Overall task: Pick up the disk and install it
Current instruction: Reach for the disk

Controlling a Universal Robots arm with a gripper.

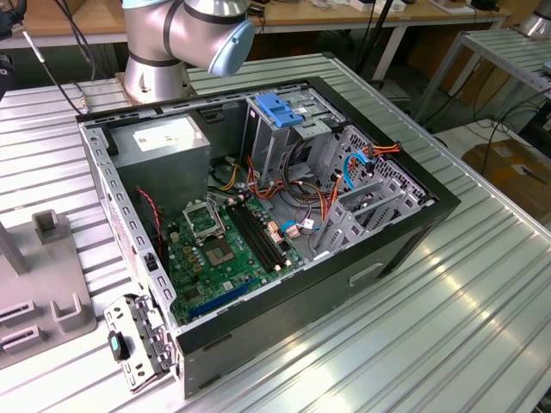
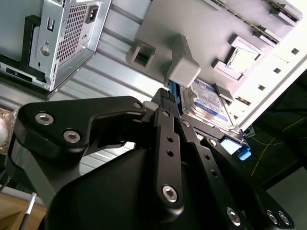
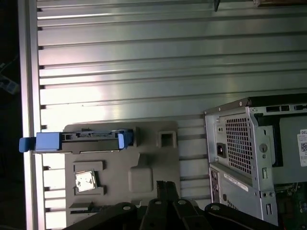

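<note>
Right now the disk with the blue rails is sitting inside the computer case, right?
Not quite. The disk with the blue rails is sitting outside the case, on the grey holder, as the first wrist view shows.

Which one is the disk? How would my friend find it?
In the first wrist view, look beside the computer case for the flat grey holder on the ribbed table. The disk stands along one edge of it, the only thing there with bright blue ends.
</note>
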